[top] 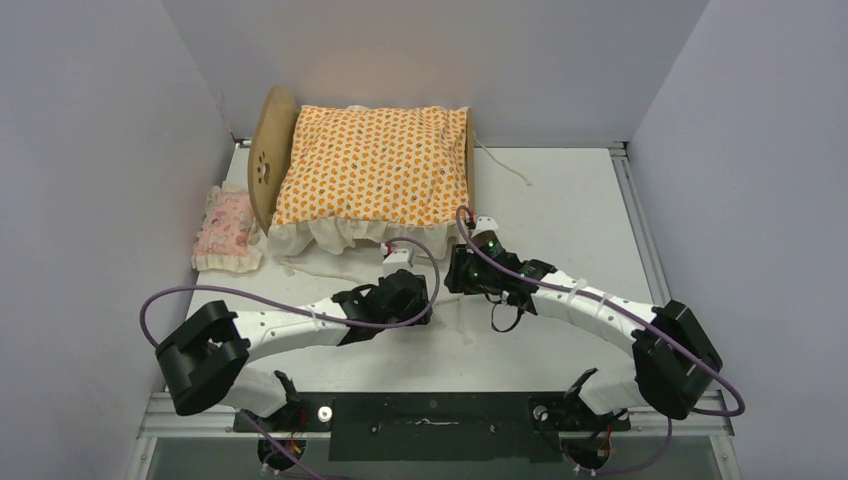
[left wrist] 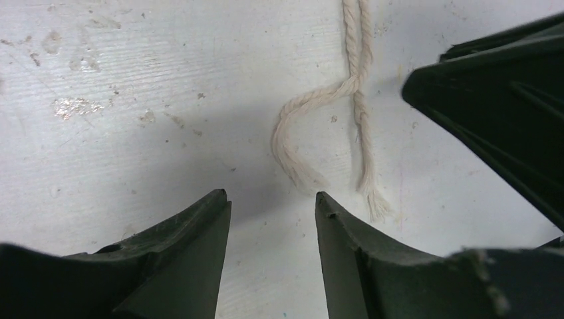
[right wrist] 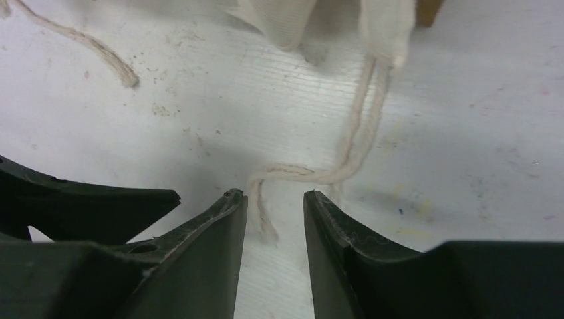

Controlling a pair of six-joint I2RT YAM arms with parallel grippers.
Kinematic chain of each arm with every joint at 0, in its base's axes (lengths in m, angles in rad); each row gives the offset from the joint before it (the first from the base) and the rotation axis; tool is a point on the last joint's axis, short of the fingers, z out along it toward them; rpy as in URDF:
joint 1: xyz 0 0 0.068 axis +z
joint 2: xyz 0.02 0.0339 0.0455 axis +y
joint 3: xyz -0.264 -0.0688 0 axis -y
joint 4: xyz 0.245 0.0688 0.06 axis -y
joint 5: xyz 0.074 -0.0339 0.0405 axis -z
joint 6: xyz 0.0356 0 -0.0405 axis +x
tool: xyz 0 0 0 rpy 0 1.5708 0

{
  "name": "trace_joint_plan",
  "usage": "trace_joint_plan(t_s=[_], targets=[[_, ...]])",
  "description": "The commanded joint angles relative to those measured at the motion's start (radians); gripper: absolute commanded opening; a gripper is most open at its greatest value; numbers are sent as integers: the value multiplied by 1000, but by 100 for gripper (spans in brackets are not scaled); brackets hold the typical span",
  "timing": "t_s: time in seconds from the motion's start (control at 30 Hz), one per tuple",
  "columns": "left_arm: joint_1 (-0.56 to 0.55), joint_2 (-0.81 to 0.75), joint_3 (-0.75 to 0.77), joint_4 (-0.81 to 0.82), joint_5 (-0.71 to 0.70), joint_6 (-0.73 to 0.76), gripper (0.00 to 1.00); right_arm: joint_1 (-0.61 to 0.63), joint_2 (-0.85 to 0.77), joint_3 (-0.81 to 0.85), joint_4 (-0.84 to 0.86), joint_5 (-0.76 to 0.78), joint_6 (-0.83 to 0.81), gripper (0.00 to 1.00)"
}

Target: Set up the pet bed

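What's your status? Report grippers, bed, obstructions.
Left gripper open, empty. Right gripper open, cord end lying below its jaws. Pet bed upright, cushion on. Pink pillow off bed, beside it.

Overhead view: the left arm (top: 290, 325) extends from lower left toward frame centre, forearm low. The right arm (top: 590, 300) mirrors it from lower right. Both wrists sit close together at mid-frame. The left gripper (left wrist: 273, 199) faces downward, jaws parted. The right gripper (right wrist: 276, 196) faces downward, jaws parted, gap slightly narrower.
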Motion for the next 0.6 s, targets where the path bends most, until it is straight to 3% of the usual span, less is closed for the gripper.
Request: trace_joint_plan(t_s=[0.0, 0.2, 0.57], targets=[[6, 72, 94, 88, 8, 20, 48, -23, -62, -30, -32, 90, -95, 36], [5, 199, 159, 102, 5, 15, 48, -57, 90, 63, -15, 109, -123, 27], [6, 315, 168, 73, -19, 13, 35, -57, 250, 134, 34, 119, -143, 25]])
